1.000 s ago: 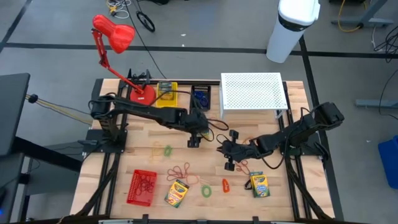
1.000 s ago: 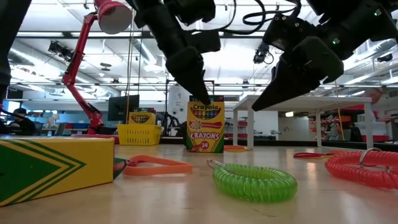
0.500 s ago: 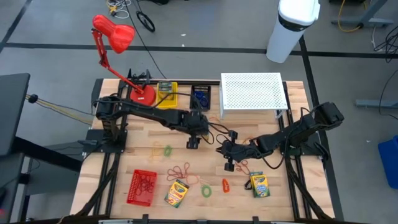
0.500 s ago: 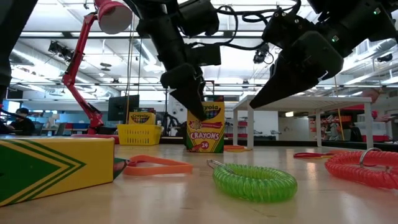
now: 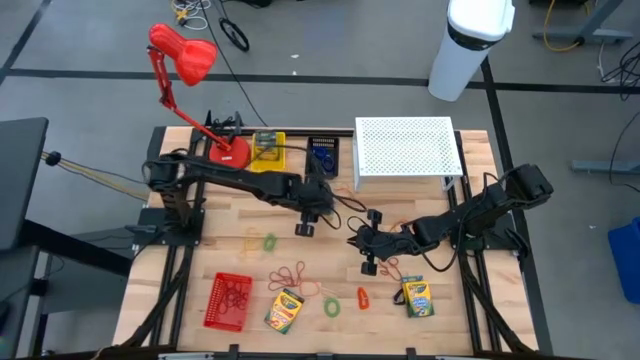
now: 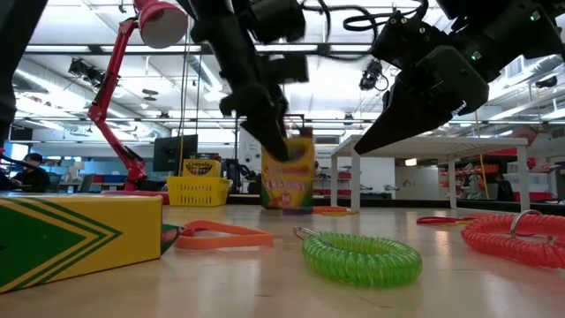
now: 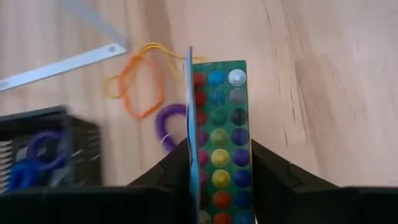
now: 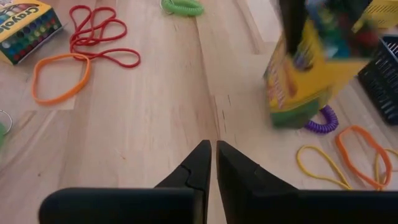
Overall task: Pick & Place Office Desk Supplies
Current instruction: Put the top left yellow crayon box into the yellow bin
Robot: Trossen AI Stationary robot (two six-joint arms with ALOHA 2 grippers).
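left pincer (image 7: 219, 162): it has come in from spread wide to pinching the upright crayon box (image 7: 219, 137); the wrist view shows a finger on each flat side of the box.
crayon box: middle of the counter (image 5: 230, 255) in the high view, just below the black tray (image 5: 323, 155); in the low view it now leans and blurs (image 6: 288, 172), where a moment ago it stood straight with its label readable.
meaning for the task: the grasp looks made and the lift seems to be starting; carrying and placing remain.
right pincer (image 8: 211, 163): pressed together, pinching nothing, hanging over bare wood at centre right of the high view (image 5: 368, 252).
only in the left wrist view: the contact on both box faces, with a purple coil (image 7: 169, 124) and orange and yellow bands just beyond.
only in the right wrist view: the box base close to that coil, hard to say whether clear of the wood.
in the high view: the other crayon boxes (image 5: 284, 310) along the lower edge, well apart from the grasp.
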